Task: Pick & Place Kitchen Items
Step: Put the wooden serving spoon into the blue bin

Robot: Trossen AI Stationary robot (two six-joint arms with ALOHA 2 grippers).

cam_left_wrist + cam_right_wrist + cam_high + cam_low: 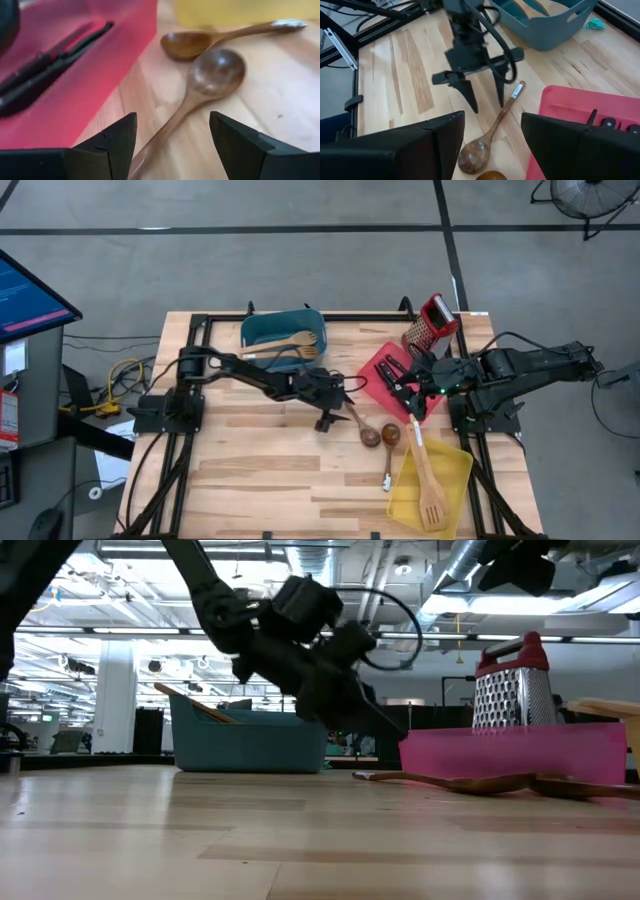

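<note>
We see two brown wooden spoons on the counter [260, 470]. The first spoon [362, 427] has a dark, round, shiny bowl and a long thin handle with a small label at its end. It lies flat just beside the red bin [372, 380]. The second spoon [390, 450] lies next to it, and their bowls are close together. Its handle points toward the yellow bin [455, 480].

The left hand [326, 420] is low over the first spoon's handle. Its two dark fingers [112, 145] are spread apart, one on each side of the handle, and they grip nothing.

The right hand [412, 408] is over the near edge of the red bin. Its fingers are apart too, and we see nothing between them.

Black-handled knives [45, 70] lie in the red bin. A pale wooden turner [428, 480] with slots lies in the yellow bin. Pale wooden tools [290, 345] rest in the teal bin [255, 330]. A steel grater [430, 320] with a red top stands behind the red bin.
</note>
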